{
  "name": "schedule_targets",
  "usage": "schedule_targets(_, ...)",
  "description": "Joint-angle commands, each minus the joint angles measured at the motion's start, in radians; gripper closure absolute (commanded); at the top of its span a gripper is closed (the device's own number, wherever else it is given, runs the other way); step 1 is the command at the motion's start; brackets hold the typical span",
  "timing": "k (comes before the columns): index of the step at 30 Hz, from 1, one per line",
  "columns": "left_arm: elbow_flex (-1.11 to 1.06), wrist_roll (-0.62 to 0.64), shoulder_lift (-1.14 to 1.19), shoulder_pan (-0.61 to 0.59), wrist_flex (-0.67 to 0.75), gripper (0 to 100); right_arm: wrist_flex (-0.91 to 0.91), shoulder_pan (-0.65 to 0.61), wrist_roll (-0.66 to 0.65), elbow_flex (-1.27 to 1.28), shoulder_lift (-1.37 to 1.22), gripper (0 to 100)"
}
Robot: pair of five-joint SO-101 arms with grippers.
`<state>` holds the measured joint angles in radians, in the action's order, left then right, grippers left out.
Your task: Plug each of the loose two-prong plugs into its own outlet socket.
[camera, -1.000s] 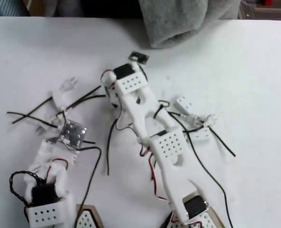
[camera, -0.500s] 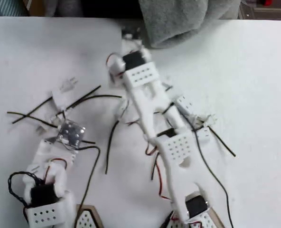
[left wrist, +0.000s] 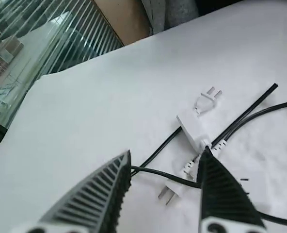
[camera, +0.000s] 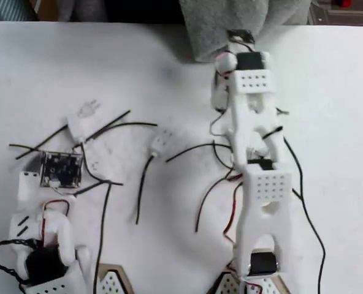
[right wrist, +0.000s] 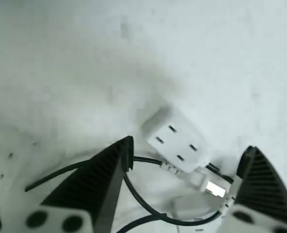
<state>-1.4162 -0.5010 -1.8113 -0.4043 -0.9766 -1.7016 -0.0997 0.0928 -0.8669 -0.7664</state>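
K: status? counts first.

Me: two arms. In the high view the left arm [camera: 62,236] sits low at the near-left of the table [camera: 328,92]. The right arm [camera: 264,187] lies stretched out towards the grey cloth [camera: 230,24] at the far edge.

K: claws?

Me: left gripper [left wrist: 167,153] has its jaws spread, gripping nothing. right gripper [right wrist: 189,145] is the same: jaws spread wide, gripping nothing.

K: plugs?

Me: I count two on my left wrist view, both loose on the table, two bare prongs each. The far plug [left wrist: 205,101] lies just beside one end of the left outlet block [left wrist: 194,128], prongs pointing away from it. The near plug [left wrist: 175,187] lies on the gripper's side of that block, touching a black cable [left wrist: 158,173].

K: sockets?

Me: two blocks I can be sure of. One is the left one above. The other is the right outlet block [right wrist: 175,138], lying flat under my right gripper, between the spread jaws. It shows four slots, so two pairs, all bare. A white cable end [right wrist: 214,188] with a metal tip lies just beside it; I can't tell what that is.

K: anything else?

Me: one more white piece [camera: 162,142] mid-table in the high view, between the arms, on a black lead [camera: 141,190]. Plug or socket, I can't tell from up there. The cables left of it cross too much to count.
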Motion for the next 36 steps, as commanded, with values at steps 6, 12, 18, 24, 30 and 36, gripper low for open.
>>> schedule_targets(6, 0.356, 0.086, 0.501, -0.050, 0.135, 77, 0.232, 0.042, -0.005, 0.230, -0.024, 67.0)
schedule_targets(12, 0.704, 0.147, 1.009, -0.065, 0.012, 77, 0.317, 0.045, -0.009, 0.262, -0.062, 67.3)
schedule_targets(18, 1.002, -0.080, 1.417, -0.068, -0.158, 77, 0.332, 0.045, -0.012, 0.262, -0.071, 68.0)
schedule_targets(24, 1.189, -0.384, 1.692, -0.068, -0.287, 77, 0.334, 0.045, -0.012, 0.264, -0.071, 68.0)
schedule_targets(30, 1.356, -0.313, 1.862, -0.033, -0.166, 77, 0.335, 0.042, -0.012, 0.264, -0.073, 68.0)
schedule_targets(36, 1.576, -0.272, 2.074, 0.101, -0.144, 77, 0.335, 0.041, -0.009, 0.264, -0.073, 68.0)
